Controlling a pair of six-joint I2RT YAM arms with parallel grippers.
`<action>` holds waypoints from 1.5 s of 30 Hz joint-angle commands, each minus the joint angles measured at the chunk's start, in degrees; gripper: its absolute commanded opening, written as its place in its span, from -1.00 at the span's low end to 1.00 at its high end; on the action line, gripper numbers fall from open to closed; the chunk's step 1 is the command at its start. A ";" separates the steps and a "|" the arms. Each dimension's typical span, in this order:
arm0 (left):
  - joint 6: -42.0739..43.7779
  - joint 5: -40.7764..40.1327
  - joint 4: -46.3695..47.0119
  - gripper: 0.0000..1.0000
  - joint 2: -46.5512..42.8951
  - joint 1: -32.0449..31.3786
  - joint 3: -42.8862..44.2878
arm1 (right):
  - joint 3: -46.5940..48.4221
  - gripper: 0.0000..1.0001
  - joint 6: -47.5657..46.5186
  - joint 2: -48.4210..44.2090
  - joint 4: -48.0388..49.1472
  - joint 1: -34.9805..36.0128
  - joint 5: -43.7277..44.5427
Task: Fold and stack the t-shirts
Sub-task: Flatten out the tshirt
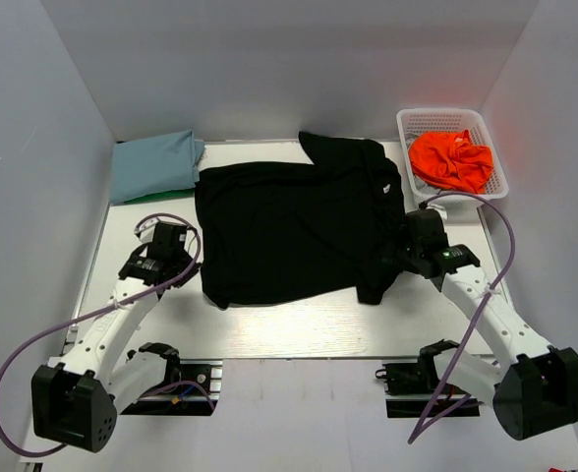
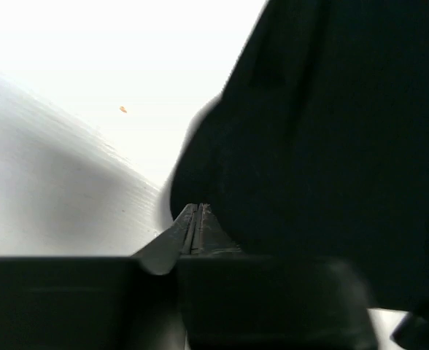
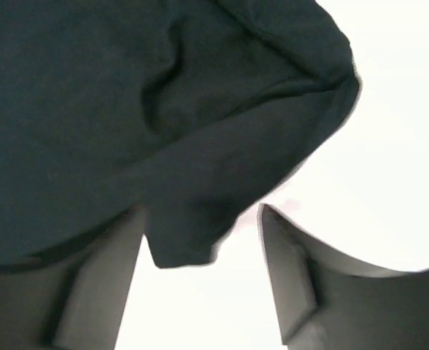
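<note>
A large black t-shirt [image 1: 294, 221] lies spread on the white table, partly folded over itself. My left gripper [image 1: 171, 236] sits just left of its left edge; in the left wrist view [image 2: 196, 208] its jaws are closed together with no cloth between them, the black shirt [image 2: 324, 146] right beside. My right gripper [image 1: 407, 246] is at the shirt's right edge; in the right wrist view [image 3: 203, 219] it is open, with a corner of the black shirt [image 3: 185, 240] lying between its fingers. A folded light blue shirt [image 1: 154, 162] lies on a green one [image 1: 166, 193] at the back left. An orange shirt [image 1: 451, 159] is in the basket.
A white mesh basket [image 1: 407, 126] stands at the back right corner, close behind my right gripper. Grey walls enclose the table on three sides. Bare table [image 1: 299, 324] runs along the near edge in front of the black shirt.
</note>
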 commanded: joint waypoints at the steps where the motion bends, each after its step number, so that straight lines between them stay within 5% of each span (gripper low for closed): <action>1: 2.42 5.89 1.06 -0.68 1.81 -0.15 -1.35 | -0.93 0.47 1.79 1.57 -4.79 -0.33 3.27; 4: 4.97 13.79 3.52 -0.44 4.02 -0.15 -3.99 | 0.04 0.57 2.15 2.81 -6.21 -0.25 3.54; 10: 8.31 28.82 14.49 0.09 3.50 -0.68 -12.77 | -1.36 0.64 -2.24 3.60 -0.78 0.46 -11.82; 19: 7.79 29.02 20.83 0.14 7.88 -1.73 -16.74 | -4.79 0.55 -2.16 10.28 5.57 2.12 -18.96; 22: 7.26 28.41 22.41 0.08 10.77 -1.73 -16.74 | -5.05 0.52 -2.77 12.56 8.28 3.26 -18.53; 26: 7.26 27.10 22.43 -0.29 13.94 -1.73 -17.27 | -5.23 0.42 -1.90 15.90 11.27 3.97 -17.39; 32: 7.26 21.74 18.30 -0.97 15.27 -1.73 -16.65 | -4.79 -0.18 0.12 19.24 11.55 4.76 -11.24; 38: 5.95 15.76 13.11 -1.00 12.47 -1.73 -12.53 | -4.44 -0.97 1.71 14.52 8.91 4.76 -7.29; 45: 2.78 3.38 2.49 -1.00 2.28 -1.73 -4.28 | -2.51 -1.00 1.36 4.40 0.74 4.50 0.10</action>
